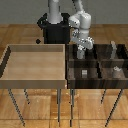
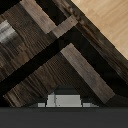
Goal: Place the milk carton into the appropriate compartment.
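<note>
Nearest you in the exterior view, thin metal legs [image 1: 61, 105] held up two bins standing side by side. On the exterior view's left sat the light tan wooden tray [image 1: 35, 80], one undivided space. Touching it on the exterior view's right was the dark four-cell bin [image 1: 97, 81] with its striped brown walls.

In the front row of that bin you had a short grey cube [image 1: 84, 73] in one cell and a small roundish grey can [image 1: 116, 70] in the next. Behind them, in the back row, another object stood upright in the far cell toward the exterior view's right, its peaked top clear of the wall.

The gripper [image 1: 81, 51] hung low over the other back compartment [image 1: 80, 58], down between or just above its walls, with the milk carton between its fingers. You could not tell from the exterior view how wide the fingers stood. The wrist view showed crossing dark wood dividers [image 2: 75, 60], a pale grey patch [image 2: 64, 100] at the frame's edge and a strip of light floor [image 2: 107, 20].

Farthest back stood the arm's black base [image 1: 54, 31].
</note>
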